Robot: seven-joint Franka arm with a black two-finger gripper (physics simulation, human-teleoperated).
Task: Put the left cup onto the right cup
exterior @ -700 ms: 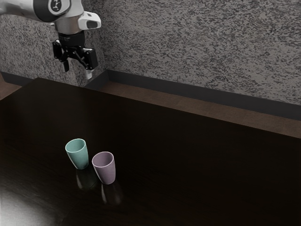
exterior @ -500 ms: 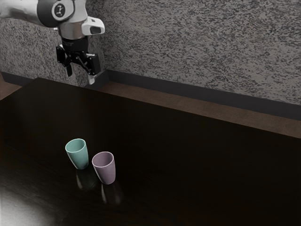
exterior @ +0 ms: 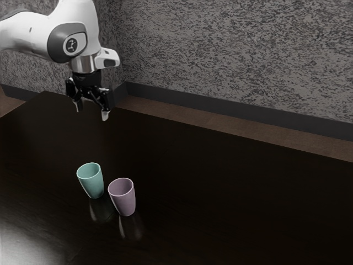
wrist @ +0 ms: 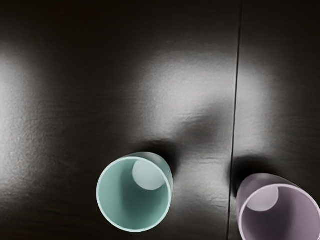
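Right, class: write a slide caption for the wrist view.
Upright teal cup and purple cup, apart, on dark table.

Upright teal cup (wrist: 134, 192) beside purple cup (wrist: 278, 212), dark table (wrist: 75, 75).

Dim one here: the dark glossy table (exterior: 220, 182) swallows most of the light while the speckled wall (exterior: 231, 49) sits evenly lit. The teal cup (exterior: 90, 179) drops a faint mirror reflection just in front of its base, and a pale glare patch glows beyond it toward the exterior view's left. From the wrist, broad soft sheens wash the tabletop past the teal cup (wrist: 134, 192), and a dark smudge of shadow hugs its side toward the purple cup (wrist: 277, 212).
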